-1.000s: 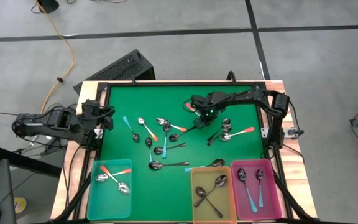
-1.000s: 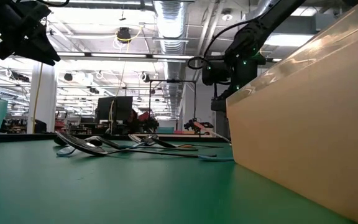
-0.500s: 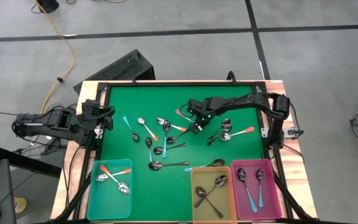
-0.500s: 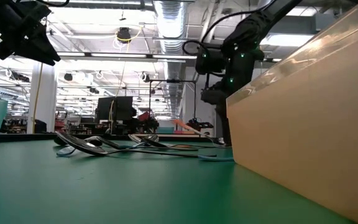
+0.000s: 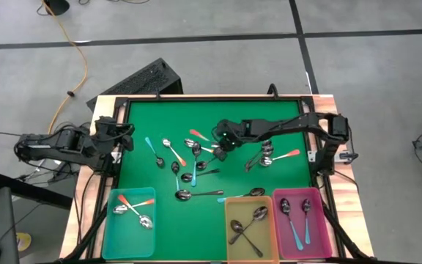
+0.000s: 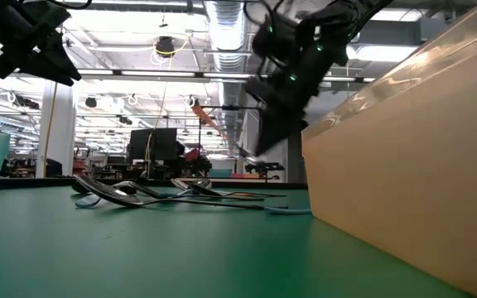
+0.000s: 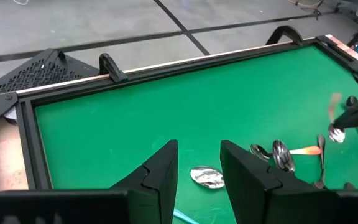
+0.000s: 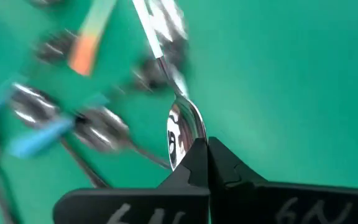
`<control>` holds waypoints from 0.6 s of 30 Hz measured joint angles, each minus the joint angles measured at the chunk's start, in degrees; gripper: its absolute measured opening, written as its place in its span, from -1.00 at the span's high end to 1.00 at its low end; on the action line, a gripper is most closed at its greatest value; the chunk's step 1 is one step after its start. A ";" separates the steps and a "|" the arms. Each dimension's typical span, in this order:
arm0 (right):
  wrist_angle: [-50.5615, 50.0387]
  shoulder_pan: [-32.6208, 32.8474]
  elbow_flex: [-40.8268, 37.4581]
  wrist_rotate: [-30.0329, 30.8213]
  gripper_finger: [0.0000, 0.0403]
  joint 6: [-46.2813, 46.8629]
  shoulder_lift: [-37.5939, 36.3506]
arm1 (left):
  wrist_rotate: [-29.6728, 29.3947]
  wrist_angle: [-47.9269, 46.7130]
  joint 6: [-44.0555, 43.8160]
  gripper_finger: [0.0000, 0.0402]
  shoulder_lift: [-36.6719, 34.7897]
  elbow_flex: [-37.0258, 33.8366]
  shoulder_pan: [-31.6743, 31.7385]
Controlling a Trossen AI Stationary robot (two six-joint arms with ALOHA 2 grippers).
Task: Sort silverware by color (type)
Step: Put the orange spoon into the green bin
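Observation:
Several spoons (image 5: 189, 165) lie scattered on the green mat (image 5: 160, 117), with more near the right edge (image 5: 269, 155). My right gripper (image 5: 219, 147) hangs over the mat's middle, shut on an orange-handled spoon (image 5: 198, 135) that is lifted off the mat. In the low view its orange handle (image 6: 208, 116) slants upward. My left gripper (image 5: 125, 139) waits at the table's left edge, open (image 7: 197, 168), with nothing between its fingers. My right gripper pinches the spoon's shiny bowl (image 8: 182, 130) between its two fingertips (image 8: 194, 155), coming from above on a slant from the table's right. The spoon is lifted clear of the mat. Its orange handle (image 7: 335, 106) sticks up and away from the fingers toward the table's left.
Three bins stand along the near edge: teal (image 5: 110, 227) with orange-handled spoons, yellow (image 5: 229, 235) with dark ones, pink (image 5: 327, 227) with blue ones. A raised black frame (image 5: 196, 98) borders the mat. The yellow bin's wall (image 6: 404, 157) fills the low view's right.
My right gripper has gone toward the table's left edge and up, tipping as it went. The orange-handled spoon has come up with it, lifted clear of the mat, its handle now higher and slanting upward.

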 joint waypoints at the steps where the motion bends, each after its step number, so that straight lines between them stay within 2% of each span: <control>1: 2.54 0.57 -0.04 0.00 0.99 -1.00 0.00 | 0.02 0.00 -0.02 0.48 0.00 0.00 0.00; 10: 32.83 6.80 0.01 0.02 0.99 -21.19 1.06 | -1.41 0.81 -0.02 0.48 0.00 0.00 0.00; 15: 42.85 8.46 0.02 0.02 0.99 -29.33 0.98 | -2.53 1.97 -0.26 0.48 0.00 0.00 0.00; 18: 45.82 8.78 1.31 -0.04 0.99 -29.92 1.00 | -2.67 3.22 -1.38 0.48 0.00 0.00 0.00</control>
